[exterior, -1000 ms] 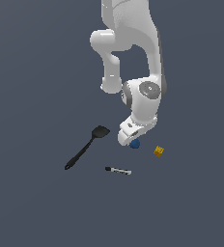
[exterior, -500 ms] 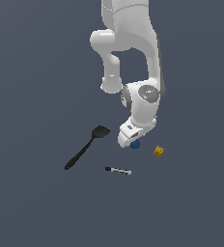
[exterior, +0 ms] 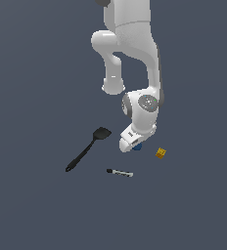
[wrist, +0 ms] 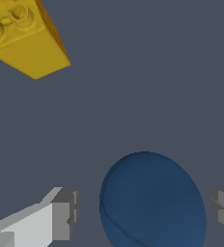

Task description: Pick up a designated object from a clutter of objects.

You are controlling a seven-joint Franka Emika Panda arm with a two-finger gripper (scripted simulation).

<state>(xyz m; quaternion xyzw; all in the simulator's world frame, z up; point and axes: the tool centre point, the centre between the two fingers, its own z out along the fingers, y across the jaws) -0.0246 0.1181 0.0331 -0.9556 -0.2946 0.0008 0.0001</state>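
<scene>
The floor [exterior: 32, 73] fills the exterior view, a plain dark grey-blue surface with everything lying loose on it; no bin, tray or other container shows in either view.

The arm [exterior: 130, 53] comes down from the top centre of the exterior frame, white and bulky, and bends so that its wrist sits just right of centre, low over the clutter.

The gripper [wrist: 143, 212] is at the arm's lower end. In the wrist view its two grey fingers [wrist: 65, 214] stand wide apart, one on each side of the ball, with a gap of floor visible between each pad and the ball's surface.

The spatula [exterior: 88, 149] lies left of centre in the exterior view, black, its head toward the upper right and its handle running to the lower left.

The marker [exterior: 120, 172] lies below centre, thin, black and white, well apart from the spatula.

The ball [wrist: 152, 200] is dark blue and smooth. In the exterior view only a sliver peeks out under the wrist, just right of centre.

The cube [exterior: 160, 153] is yellow-orange, studded on top, near the ball on the exterior view's right.
</scene>
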